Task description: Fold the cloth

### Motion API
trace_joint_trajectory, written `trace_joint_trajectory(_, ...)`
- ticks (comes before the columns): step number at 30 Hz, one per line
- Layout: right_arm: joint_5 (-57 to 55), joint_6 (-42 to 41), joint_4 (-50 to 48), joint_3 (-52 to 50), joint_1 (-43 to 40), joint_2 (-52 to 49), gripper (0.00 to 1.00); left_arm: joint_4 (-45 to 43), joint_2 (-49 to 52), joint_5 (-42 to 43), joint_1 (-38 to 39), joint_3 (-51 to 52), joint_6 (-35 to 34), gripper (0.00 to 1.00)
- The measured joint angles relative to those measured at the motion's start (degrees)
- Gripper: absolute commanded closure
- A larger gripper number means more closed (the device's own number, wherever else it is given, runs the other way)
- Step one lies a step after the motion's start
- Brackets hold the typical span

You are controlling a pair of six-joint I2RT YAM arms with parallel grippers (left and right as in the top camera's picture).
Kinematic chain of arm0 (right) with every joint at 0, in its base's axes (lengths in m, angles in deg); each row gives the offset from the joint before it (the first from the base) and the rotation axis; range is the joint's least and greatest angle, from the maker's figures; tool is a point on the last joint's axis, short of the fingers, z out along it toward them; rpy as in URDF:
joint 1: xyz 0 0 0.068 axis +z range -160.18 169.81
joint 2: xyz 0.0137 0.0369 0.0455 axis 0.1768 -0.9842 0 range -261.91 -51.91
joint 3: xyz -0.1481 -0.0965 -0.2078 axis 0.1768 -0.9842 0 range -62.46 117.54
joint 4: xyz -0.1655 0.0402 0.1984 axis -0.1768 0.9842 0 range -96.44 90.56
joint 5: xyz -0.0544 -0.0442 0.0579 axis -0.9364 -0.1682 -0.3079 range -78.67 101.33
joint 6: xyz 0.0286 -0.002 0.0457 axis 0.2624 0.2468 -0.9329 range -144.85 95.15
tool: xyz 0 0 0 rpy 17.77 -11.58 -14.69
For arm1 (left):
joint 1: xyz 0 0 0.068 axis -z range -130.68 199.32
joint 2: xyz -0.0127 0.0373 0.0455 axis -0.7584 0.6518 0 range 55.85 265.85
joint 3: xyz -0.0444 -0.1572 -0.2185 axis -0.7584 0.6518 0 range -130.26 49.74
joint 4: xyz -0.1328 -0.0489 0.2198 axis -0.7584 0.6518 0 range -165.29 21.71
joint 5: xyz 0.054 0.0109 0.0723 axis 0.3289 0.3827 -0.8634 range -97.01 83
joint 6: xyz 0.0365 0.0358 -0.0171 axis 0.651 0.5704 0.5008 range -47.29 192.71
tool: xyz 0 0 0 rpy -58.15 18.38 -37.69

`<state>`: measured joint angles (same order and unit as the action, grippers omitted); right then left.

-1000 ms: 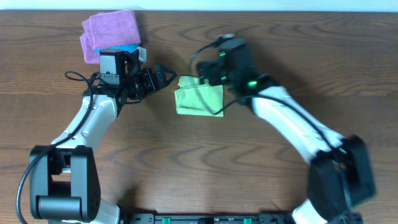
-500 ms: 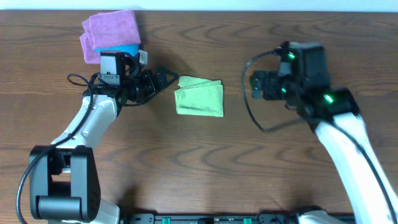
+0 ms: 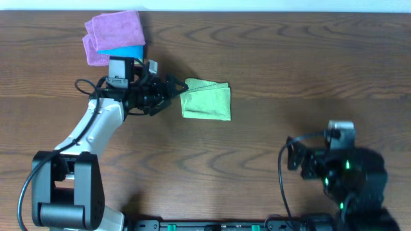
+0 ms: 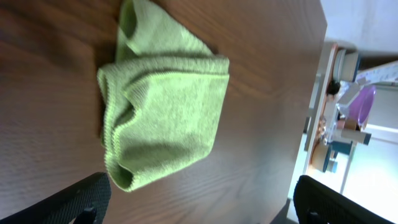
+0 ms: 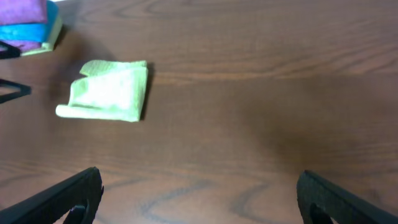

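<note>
The lime-green cloth (image 3: pixel 207 101) lies folded into a small, slightly rumpled rectangle on the wooden table (image 3: pixel 289 64). My left gripper (image 3: pixel 177 88) stands open just left of the cloth's left edge, touching nothing. In the left wrist view the cloth (image 4: pixel 165 106) fills the upper left, and its near folded edge lies on the table beyond the wide-apart fingertips (image 4: pixel 81 199) of the left gripper (image 4: pixel 202 208). My right gripper (image 3: pixel 294 160) is open and empty far off at the table's front right. The right wrist view shows the cloth (image 5: pixel 109 92) far ahead of the right gripper (image 5: pixel 199 199).
A purple cloth (image 3: pixel 112 32) lies stacked on a bright blue cloth (image 3: pixel 128 50) at the back left, just behind my left arm. The right wrist view catches that stack's purple cloth (image 5: pixel 22 11) at its top left corner.
My right arm has left the cloth and drawn back to the table's front right. My left gripper has edged right, up to the cloth's left edge. The cloth stays put.
</note>
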<state>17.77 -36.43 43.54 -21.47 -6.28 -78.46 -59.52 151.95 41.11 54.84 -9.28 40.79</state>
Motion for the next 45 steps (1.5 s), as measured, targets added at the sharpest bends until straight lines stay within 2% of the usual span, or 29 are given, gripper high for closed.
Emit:
trace_joint_trajectory(5, -0.5, -2.1, 1.57, -1.95, -0.04, 6.49, 0.01, 0.26, 0.0, 0.07, 1.4, 0.22, -0.09, 0.05)
trace_joint_trajectory(10, -0.98, -3.1, 1.64, -2.12, -0.04, 7.08, 0.01, -1.73, -0.2, 0.13, 1.4, 3.63, -1.09, 0.05)
trace_joint_trajectory(21, -1.2, -3.32, 2.99, -2.16, -0.04, 7.08, 0.01, -19.74, -0.2, -0.85, 1.4, 14.53, -9.29, 0.05)
trace_joint_trajectory(25, -1.31, -3.32, 3.54, -2.19, -0.04, 7.08, 0.01, -23.8, -0.2, -2.6, 1.4, 16.94, -12.85, 0.05)
trace_joint_trajectory(45, -1.31, -3.34, 3.65, -2.19, -0.04, 7.08, 0.01, -28.65, 0.96, -8.07, 1.46, 19.32, -17.62, 0.05)
